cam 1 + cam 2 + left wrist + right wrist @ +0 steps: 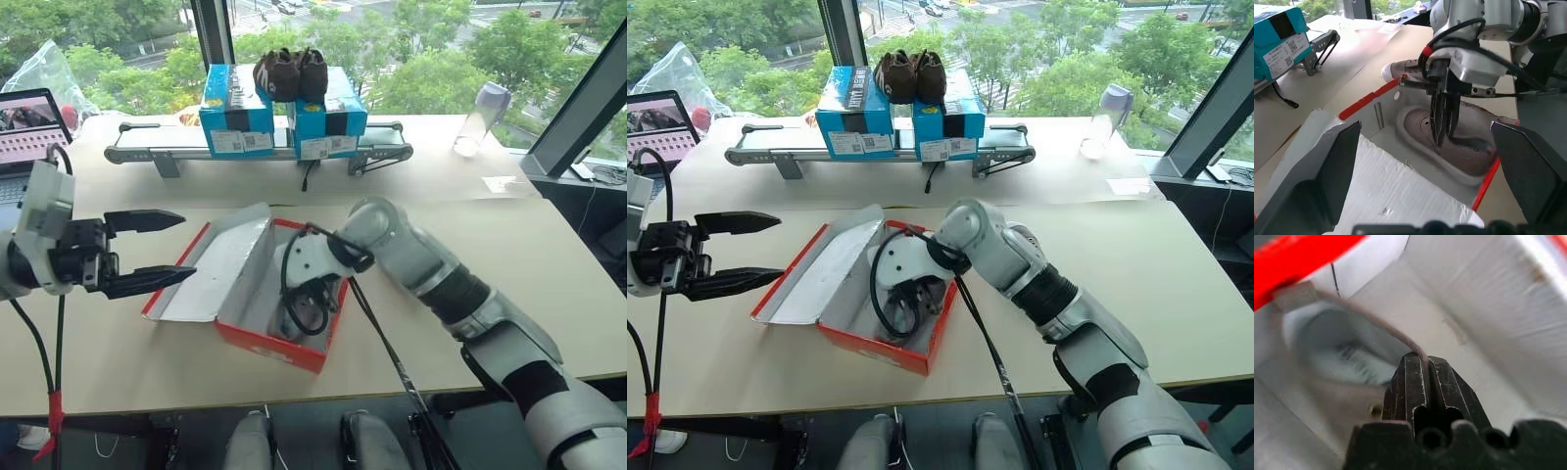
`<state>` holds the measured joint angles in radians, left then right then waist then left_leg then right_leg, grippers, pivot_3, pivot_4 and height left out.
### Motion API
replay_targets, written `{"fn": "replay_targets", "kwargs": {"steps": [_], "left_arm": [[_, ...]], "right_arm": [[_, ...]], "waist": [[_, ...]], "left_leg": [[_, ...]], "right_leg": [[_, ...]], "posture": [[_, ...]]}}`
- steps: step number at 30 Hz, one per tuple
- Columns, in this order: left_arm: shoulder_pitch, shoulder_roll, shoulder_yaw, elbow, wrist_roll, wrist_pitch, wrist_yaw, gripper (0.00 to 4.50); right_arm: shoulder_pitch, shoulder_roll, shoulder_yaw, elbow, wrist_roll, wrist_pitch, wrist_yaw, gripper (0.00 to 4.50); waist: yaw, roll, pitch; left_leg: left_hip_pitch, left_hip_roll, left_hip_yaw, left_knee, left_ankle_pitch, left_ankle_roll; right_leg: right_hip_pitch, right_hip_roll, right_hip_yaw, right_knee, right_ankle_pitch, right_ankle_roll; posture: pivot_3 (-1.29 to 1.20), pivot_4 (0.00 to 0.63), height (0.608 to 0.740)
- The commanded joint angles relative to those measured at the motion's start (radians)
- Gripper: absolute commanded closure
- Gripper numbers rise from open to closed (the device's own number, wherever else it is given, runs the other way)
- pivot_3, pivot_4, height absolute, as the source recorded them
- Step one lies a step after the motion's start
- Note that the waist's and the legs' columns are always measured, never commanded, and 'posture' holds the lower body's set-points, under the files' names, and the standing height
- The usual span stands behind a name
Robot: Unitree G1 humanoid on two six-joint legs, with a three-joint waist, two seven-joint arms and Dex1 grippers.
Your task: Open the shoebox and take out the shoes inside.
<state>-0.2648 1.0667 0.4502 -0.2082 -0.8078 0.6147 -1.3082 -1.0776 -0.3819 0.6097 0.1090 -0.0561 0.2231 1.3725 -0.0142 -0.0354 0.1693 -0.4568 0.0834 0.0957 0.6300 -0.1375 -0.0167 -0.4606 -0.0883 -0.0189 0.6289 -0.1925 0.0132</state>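
Now, by size:
Table (549,255): pale top across the middle of the head views; carries everything, so the work stays within reach of both arms.
Shoebox (269,343): red, lower centre of the left eye view; lid (220,264) thrown back toward the left of the frame, pale underside up, leaving the inside clear for reaching in.
Right gripper (1444,125): reaching down into the box from the right of the frame; fingers pinched together on a thin grey edge of one shoe, seemingly the collar or tongue, a narrow part suited to slim fingers.
Left gripper (157,250): centre left of the left eye view, level, aimed at the open lid but apart from it; black fingers spread wide, nothing between them; judged to be waiting near the lid in case the box needs steadying.
Blue boxes (284,117): two, upper centre, on a rail-like stand; dark brown shoes (291,73) on top; not part of the job.
Shoes (1449,147): grey sneakers with pale soles; one lying in the box under the pinch, a second (1400,71) showing past the red far rim in the left wrist view, whether inside or outside cannot be told.
Bottle (482,117): upper right, well apart.
Progress: box open, grip made, shoe likely not yet clear of the walls.
Risk: thin pinch may slip under the shoe's weight.
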Motion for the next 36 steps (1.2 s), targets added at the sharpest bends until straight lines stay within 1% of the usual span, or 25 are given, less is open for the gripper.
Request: {"fn": "replay_targets", "kwargs": {"steps": [1,7,9,12,17,19,21,23,25,28,30,33,36], "left_arm": [[-0.029,0.008,-0.005,0.007,0.004,-0.023,-0.007,0.0],[-0.077,-0.006,-0.053,0.04,0.02,-0.042,-0.02,0.0],[-0.093,-0.011,-0.07,0.052,0.026,-0.049,-0.026,0.0],[-0.126,-0.018,-0.104,0.078,0.038,-0.06,-0.033,0.0],[-0.172,-0.038,-0.149,0.11,0.055,-0.076,-0.051,0.0],[-0.184,-0.044,-0.16,0.116,0.062,-0.077,-0.056,0.0],[-0.193,-0.046,-0.167,0.125,0.068,-0.08,-0.063,0.0],[-0.199,-0.046,-0.173,0.132,0.071,-0.082,-0.067,0.0],[-0.201,-0.045,-0.177,0.137,0.073,-0.086,-0.071,0.0],[-0.2,-0.047,-0.179,0.139,0.077,-0.087,-0.074,0.0],[-0.197,-0.048,-0.18,0.136,0.078,-0.086,-0.072,0.0],[-0.191,-0.05,-0.176,0.129,0.078,-0.083,-0.069,0.0],[-0.178,-0.049,-0.166,0.119,0.073,-0.078,-0.065,0.0]], "right_arm": [[-0.085,-0.016,-0.11,-0.07,0.05,0.024,0.007,4.42],[-0.203,-0.069,-0.233,-0.034,0.086,0.068,-0.014,4.42],[-0.237,-0.109,-0.266,0.001,0.083,0.067,-0.018,4.42],[-0.269,-0.198,-0.298,0.079,0.055,0.051,-0.017,4.42],[-0.222,-0.34,-0.302,0.169,0.021,-0.033,0.017,4.42],[-0.192,-0.382,-0.304,0.219,0.004,-0.102,0.012,4.42],[-0.152,-0.438,-0.301,0.279,-0.011,-0.155,0.039,4.42],[-0.114,-0.479,-0.31,0.35,-0.001,-0.277,0.081,4.42],[-0.105,-0.492,-0.315,0.415,0.001,-0.346,0.092,4.42],[-0.107,-0.544,-0.266,0.556,-0.094,-0.511,0.088,4.42],[-0.124,-0.547,-0.252,0.63,-0.131,-0.565,0.088,4.42],[-0.169,-0.537,-0.246,0.715,-0.163,-0.553,0.099,4.42],[-0.238,-0.503,-0.277,0.795,-0.154,-0.452,0.082,4.42]], "waist": [[-0.001,0.0,0.0],[0.003,0.0,0.0],[0.003,0.0,0.0],[0.006,0.0,0.0],[0.002,0.0,0.0],[0.0,0.0,0.0],[-0.004,0.0,0.0],[-0.002,0.0,0.0],[-0.003,0.0,0.0],[-0.009,0.001,0.001],[-0.009,0.001,0.001],[-0.017,0.001,0.001],[-0.029,0.002,0.001]], "left_leg": [[0.0,0.0,0.0,0.0,0.0,0.0],[0.0,0.0,0.0,0.0,0.0,0.0],[0.0,0.0,0.0,0.0,0.0,0.0],[0.0,0.0,0.0,0.0,0.0,0.0],[-0.001,-0.001,0.001,-0.001,0.0,0.0],[-0.001,-0.001,0.001,-0.002,0.0,0.0],[-0.001,-0.001,0.001,-0.002,0.0,0.0],[-0.001,-0.001,0.001,-0.002,0.0,0.001],[-0.001,-0.001,0.001,-0.001,0.0,0.001],[0.0,-0.001,0.001,-0.001,0.0,0.001],[0.0,-0.001,0.001,-0.001,0.0,0.001],[0.0,-0.001,0.001,-0.001,0.0,0.001],[0.0,-0.001,0.001,-0.001,0.001,0.002]], "right_leg": [[0.0,0.0,0.0,0.0,0.0,0.0],[0.0,0.0,0.0,0.0,0.0,0.0],[0.0,0.0,-0.001,-0.001,0.0,0.0],[0.0,-0.001,-0.001,-0.001,0.0,0.0],[0.0,-0.002,0.0,-0.002,0.0,0.0],[-0.001,-0.001,0.0,-0.002,0.0,0.0],[-0.001,-0.001,0.001,-0.002,0.0,0.0],[-0.001,-0.001,0.001,-0.001,0.0,0.0],[-0.001,-0.001,0.001,-0.002,0.0,0.0],[-0.001,0.0,0.003,-0.001,0.0,0.0],[-0.001,-0.001,0.003,-0.001,0.0,0.0],[-0.001,-0.001,0.003,-0.001,0.0,0.0],[-0.001,-0.001,0.003,0.0,0.0,0.0]], "posture": [[0.0,0.15,0.74],[0.0,0.15,0.74],[0.0,0.15,0.74],[0.0,0.15,0.74],[0.0,0.15,0.74],[0.0,0.15,0.74],[0.0,0.15,0.74],[0.0,0.15,0.74],[0.0,0.15,0.74],[0.0,0.15,0.74],[0.0,0.15,0.74],[0.0,0.15,0.74],[0.0,0.15,0.74]]}}
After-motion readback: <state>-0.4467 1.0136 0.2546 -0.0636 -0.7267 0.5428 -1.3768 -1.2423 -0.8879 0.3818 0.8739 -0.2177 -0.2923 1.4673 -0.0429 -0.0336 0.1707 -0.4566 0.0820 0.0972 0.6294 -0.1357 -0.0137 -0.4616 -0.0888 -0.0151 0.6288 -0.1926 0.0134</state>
